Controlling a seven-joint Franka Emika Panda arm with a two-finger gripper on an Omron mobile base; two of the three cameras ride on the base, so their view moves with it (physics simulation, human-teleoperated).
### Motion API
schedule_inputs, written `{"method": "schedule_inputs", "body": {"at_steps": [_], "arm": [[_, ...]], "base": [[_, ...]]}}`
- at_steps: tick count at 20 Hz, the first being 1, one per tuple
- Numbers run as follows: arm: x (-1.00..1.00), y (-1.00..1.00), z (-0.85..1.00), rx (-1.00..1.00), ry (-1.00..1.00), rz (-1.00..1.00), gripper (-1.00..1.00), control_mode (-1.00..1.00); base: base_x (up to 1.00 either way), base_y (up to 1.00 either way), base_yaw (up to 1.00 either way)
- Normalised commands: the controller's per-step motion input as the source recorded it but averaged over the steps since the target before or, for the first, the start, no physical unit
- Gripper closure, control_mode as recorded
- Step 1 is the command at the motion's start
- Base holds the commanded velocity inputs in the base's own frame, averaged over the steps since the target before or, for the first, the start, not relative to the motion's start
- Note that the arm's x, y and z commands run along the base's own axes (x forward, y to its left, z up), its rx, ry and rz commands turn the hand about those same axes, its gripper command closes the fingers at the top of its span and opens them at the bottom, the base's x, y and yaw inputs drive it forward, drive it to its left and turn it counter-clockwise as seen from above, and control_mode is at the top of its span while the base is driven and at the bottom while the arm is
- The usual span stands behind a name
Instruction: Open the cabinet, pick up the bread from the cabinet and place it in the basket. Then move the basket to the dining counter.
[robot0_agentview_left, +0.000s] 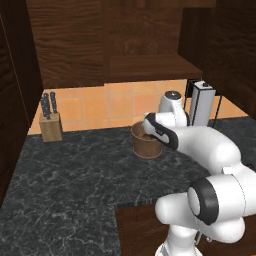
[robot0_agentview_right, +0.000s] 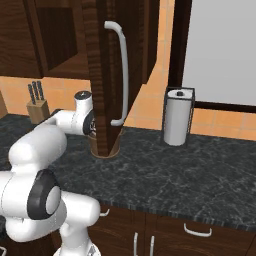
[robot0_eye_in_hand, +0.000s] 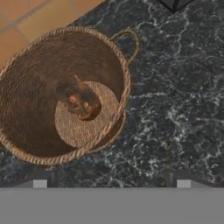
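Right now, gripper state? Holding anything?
Gripper: open, holding nothing; the bread lies in the basket below it.

Basket (robot0_eye_in_hand: 26, 105): round, brown, woven, tapering down, small loop handle at upper right; upright on black marbled surface, left half of hand view. Bread (robot0_eye_in_hand: 79, 101): small lumpy brown piece on basket floor. Cabinet (robot0_agentview_right: 102, 75): dark wood-grain door swung open, upper centre of right base view.
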Motion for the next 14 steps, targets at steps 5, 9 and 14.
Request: {"method": "schedule_inputs", "body": {"at_steps": [5, 9, 14], "arm": [[-0.28, -0.01, -0.03, 0.25, 0.01, -0.18, -1.0, -1.0], [0.43, 0.0, -0.06, 0.01, 0.08, 0.0, -1.0, -1.0], [0.31, -0.1, -0.01, 0.0, 0.08, 0.02, -1.0, -1.0]], "base": [[0.0, 0.0, 0.0], [0.0, 0.0, 0.0], [0.0, 0.0, 0.0]]}}
